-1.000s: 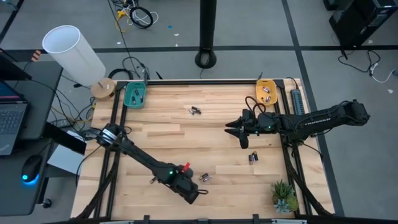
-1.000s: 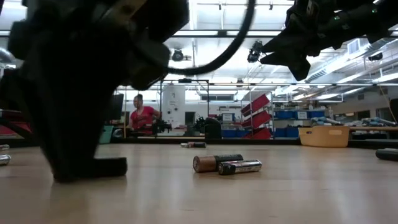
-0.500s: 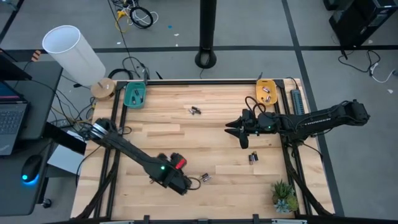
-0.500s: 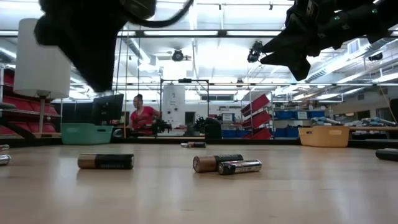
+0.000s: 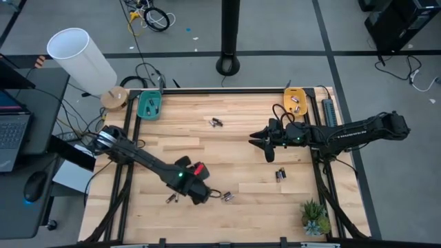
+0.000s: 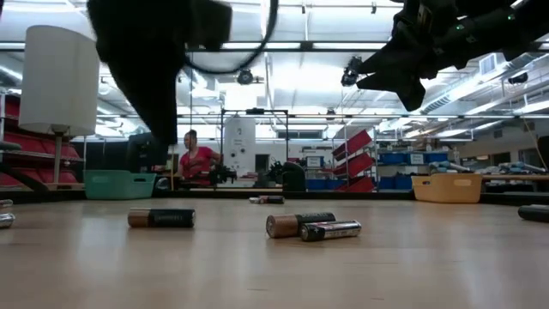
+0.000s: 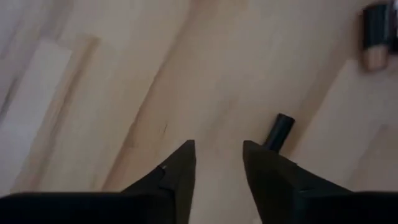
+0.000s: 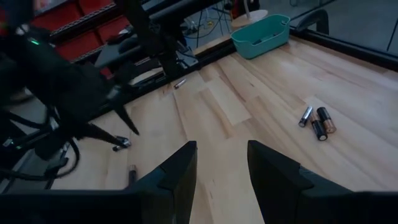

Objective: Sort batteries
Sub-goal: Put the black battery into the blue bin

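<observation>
the left end effector (image 5: 207, 196) hangs low over the front of the wooden surface (image 5: 234, 151), fingers (image 7: 177, 177) apart with nothing between them, a dark battery (image 7: 278, 131) lying just beside one tip. the batteries lie scattered: two pairs (image 5: 227, 196) near that end effector, a group toward the right, another at the back. the right end effector (image 5: 258, 140) hovers above the surface's right half, fingers (image 8: 180, 177) apart and empty
</observation>
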`<state>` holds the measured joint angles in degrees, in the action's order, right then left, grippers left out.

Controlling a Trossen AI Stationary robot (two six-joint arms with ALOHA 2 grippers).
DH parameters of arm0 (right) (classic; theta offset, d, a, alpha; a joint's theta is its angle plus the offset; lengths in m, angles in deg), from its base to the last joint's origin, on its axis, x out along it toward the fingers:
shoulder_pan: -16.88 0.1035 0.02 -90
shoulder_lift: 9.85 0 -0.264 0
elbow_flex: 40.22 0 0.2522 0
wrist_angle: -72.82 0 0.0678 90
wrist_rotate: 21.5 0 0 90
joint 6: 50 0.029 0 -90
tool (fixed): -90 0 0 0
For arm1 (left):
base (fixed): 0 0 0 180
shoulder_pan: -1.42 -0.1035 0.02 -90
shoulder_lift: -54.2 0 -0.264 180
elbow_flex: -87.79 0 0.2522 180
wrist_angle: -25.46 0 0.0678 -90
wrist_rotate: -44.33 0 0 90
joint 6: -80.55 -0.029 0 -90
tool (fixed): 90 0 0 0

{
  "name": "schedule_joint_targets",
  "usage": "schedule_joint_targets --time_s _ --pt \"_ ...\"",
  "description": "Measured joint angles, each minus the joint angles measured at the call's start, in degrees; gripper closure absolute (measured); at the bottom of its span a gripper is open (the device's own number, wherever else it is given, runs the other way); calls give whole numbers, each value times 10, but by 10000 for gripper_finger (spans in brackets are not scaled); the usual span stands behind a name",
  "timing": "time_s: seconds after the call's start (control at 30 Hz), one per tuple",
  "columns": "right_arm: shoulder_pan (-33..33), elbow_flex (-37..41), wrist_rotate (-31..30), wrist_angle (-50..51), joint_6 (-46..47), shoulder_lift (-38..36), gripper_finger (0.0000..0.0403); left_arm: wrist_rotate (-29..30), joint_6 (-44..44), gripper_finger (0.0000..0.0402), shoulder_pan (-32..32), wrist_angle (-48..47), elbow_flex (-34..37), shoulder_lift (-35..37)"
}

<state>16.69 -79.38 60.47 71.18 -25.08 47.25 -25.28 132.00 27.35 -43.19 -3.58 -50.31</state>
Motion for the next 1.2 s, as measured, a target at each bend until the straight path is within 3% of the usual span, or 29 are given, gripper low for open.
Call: schedule_joint_targets --time_s 0.17,0.27,0.8,1.0,1.1,1.2 --pt "0 0 1 0 4 0 253 -61 -169 234 -34 138 65 0" --pt "0 0 2 0 4 0 253 -77 -213 240 -42 185 94 0" --pt "-15 0 -12 5 -6 0 253 -101 -182 244 -46 280 205 85" --pt "-20 0 -13 2 -6 0 253 -120 -196 244 -60 369 234 76" --pt "-20 0 -13 1 3 0 253 -102 -211 244 -71 378 237 66" --pt "-20 0 -13 1 8 0 253 -133 -244 244 -81 382 236 49"
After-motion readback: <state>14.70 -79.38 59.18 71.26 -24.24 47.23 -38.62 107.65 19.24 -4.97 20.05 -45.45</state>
